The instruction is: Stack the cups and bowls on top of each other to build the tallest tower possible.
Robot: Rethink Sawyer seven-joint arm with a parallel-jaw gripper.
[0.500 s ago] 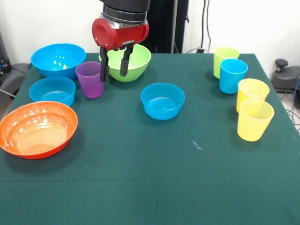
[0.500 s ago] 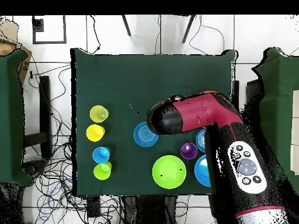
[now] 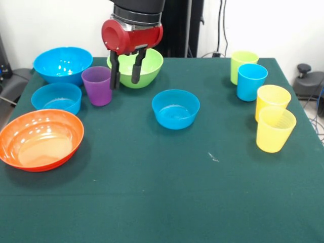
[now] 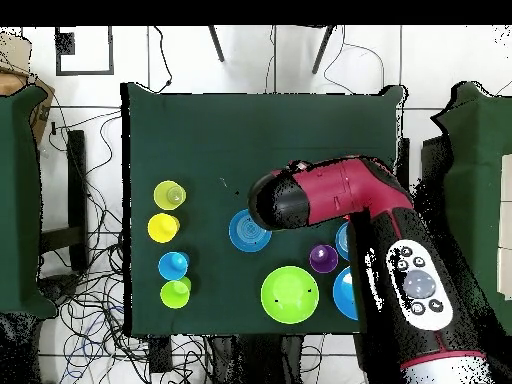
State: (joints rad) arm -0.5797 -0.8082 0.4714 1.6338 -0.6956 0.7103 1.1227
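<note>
going for the middle blue bowl, nothing stacked yet.
gripper (image 3: 125, 77) open and empty, high above the table, near the blue bowl. next: keep moving right, drop lower. orange bowl (image 3: 39, 139) alone, front left.

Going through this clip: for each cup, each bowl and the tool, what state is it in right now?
tool: open, holding nothing, high up near the middle blue bowl
purple cup: upright, alone, not gripped
lime green cup: upright, unstacked
blue cup: upright, unstacked
two yellow cups: upright, side by side, unstacked
orange bowl: right way up, empty
lime green bowl: right way up, unstacked
large blue bowl: right way up, empty
two smaller blue bowls: right way up, apart
</note>
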